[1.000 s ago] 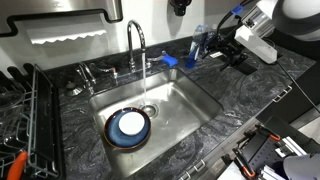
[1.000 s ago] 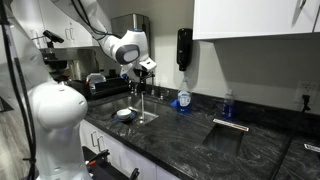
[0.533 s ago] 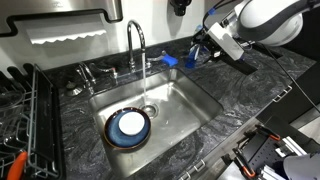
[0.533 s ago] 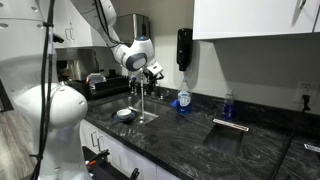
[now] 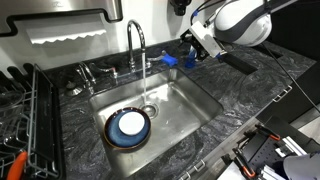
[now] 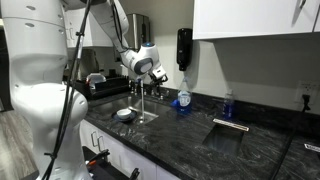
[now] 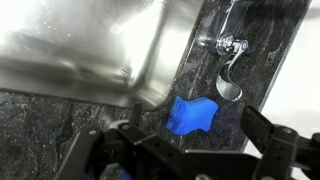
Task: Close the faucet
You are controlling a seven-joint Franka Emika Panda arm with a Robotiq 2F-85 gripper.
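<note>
Evidently running: faucet (image 5: 137,45), upper centre, rigid slick chrome; side lever (image 7: 228,72) likely light, best nudged, not pinched. Gripper (image 7: 185,158), bottom of wrist view, spread wide, empty.

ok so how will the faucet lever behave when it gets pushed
The lever looks like polished chrome, so probably stiff but slick; the tool may slide off. It is slim, so contact would be small. Water is running from the faucet, so it could be wet too.
</note>
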